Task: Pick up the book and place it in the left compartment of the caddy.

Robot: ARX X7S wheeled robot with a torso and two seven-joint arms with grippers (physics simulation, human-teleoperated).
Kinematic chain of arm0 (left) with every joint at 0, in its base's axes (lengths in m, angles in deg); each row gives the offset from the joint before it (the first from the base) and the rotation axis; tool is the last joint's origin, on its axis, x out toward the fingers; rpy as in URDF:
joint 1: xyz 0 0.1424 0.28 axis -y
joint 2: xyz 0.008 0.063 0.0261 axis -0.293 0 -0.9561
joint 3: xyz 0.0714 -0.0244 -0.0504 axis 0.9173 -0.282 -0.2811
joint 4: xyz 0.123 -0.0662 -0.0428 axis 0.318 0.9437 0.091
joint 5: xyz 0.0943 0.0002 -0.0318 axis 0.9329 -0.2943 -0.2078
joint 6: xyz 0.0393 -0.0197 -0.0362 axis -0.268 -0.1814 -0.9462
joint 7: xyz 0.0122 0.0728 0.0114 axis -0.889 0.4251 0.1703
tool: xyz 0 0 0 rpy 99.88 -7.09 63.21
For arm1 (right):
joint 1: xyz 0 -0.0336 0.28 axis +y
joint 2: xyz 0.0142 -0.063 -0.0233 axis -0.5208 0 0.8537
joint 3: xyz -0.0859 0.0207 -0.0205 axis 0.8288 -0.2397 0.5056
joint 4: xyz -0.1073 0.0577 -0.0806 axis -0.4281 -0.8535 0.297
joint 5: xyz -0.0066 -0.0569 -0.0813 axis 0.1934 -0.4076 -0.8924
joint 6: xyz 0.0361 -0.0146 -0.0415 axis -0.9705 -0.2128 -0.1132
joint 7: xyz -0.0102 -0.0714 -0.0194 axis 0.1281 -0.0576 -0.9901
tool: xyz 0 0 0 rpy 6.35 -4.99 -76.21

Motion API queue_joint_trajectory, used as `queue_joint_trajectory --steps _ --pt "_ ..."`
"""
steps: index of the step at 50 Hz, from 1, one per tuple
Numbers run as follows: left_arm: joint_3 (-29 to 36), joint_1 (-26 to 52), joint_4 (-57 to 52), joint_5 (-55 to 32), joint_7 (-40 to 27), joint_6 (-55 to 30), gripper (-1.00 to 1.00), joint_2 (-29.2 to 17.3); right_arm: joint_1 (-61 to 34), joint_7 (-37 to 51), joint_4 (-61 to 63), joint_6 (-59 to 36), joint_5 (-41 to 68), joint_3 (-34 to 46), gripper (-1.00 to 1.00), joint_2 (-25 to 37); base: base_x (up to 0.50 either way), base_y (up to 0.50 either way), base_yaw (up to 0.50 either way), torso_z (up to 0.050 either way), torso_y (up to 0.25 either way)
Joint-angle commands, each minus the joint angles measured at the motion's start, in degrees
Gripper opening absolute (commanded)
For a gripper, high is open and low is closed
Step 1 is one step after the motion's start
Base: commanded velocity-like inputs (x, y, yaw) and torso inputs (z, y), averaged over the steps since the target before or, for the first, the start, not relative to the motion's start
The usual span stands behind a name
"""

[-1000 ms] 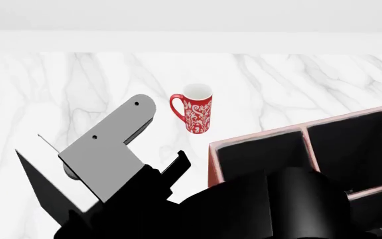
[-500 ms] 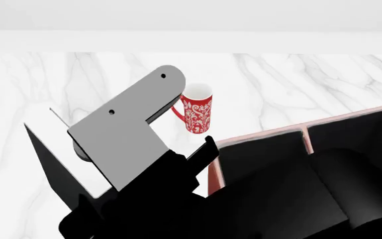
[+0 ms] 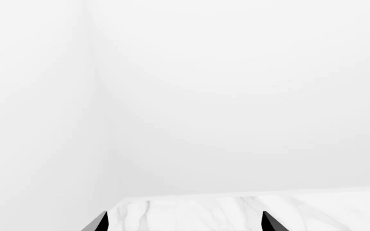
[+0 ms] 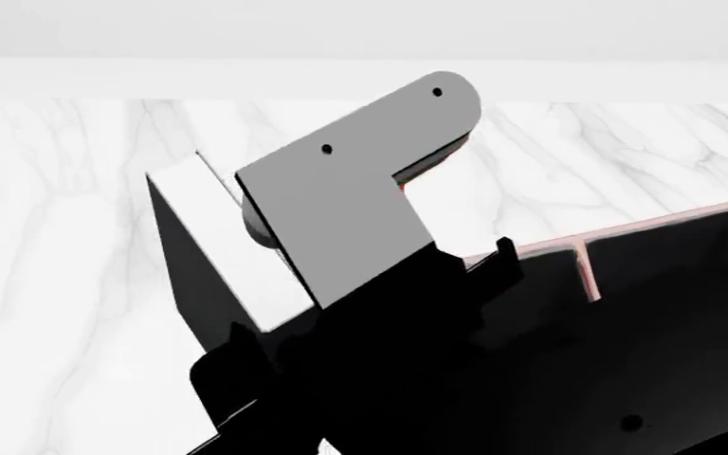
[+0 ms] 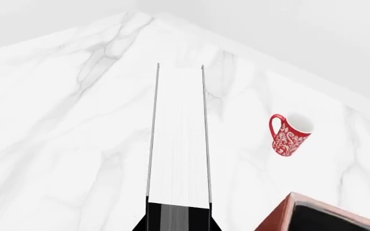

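- Starting at the left, the left gripper (image 3: 183,227) is seen only as two dark fingertips at the edge of its wrist view. They are spread apart with nothing between them, and only marble and blank wall lie ahead.
- The book (image 4: 193,265) is held clear of the marble table (image 4: 61,237), tilted, with its black cover facing the head camera and its white page edges turned upward.
- The right gripper (image 5: 178,217) is closed on one end of the book, and the page block (image 5: 178,139) runs out from it in a long, straight overhang.
- A stiff hardcover is judged not to sag. The smooth boards are judged slippery, and the long overhang may pivot if the grip is loosened.
- A hold across both covers near one end, as shown, is judged sound. The free end is thereby left to be lowered first.
- A grey bracket (image 4: 352,190) on the arm hides nearly all of the red mug (image 5: 291,134) in the head view.
- At the right, the caddy (image 4: 554,248) is partly covered by the arm.
- The left compartment (image 4: 554,270) is narrow, so the book is judged to need entering edge-on, aligned with the divider.
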Motion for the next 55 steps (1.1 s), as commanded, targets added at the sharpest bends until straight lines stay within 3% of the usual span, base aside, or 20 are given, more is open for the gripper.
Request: queue_joint_trajectory --steps 1,55 --pt "0.7 0.1 0.1 0.3 -0.2 0.1 1.0 -0.1 -2.4 1.7 -0.3 0.3 1.9 -2.0 -1.0 4.2 0.0 0.0 0.0 0.0 0.01" --pt "2.0 0.5 0.6 0.3 -1.2 0.3 1.0 -0.7 -12.6 6.0 -3.3 1.7 10.9 -2.6 -1.0 10.3 0.0 0.0 0.0 0.0 0.001"
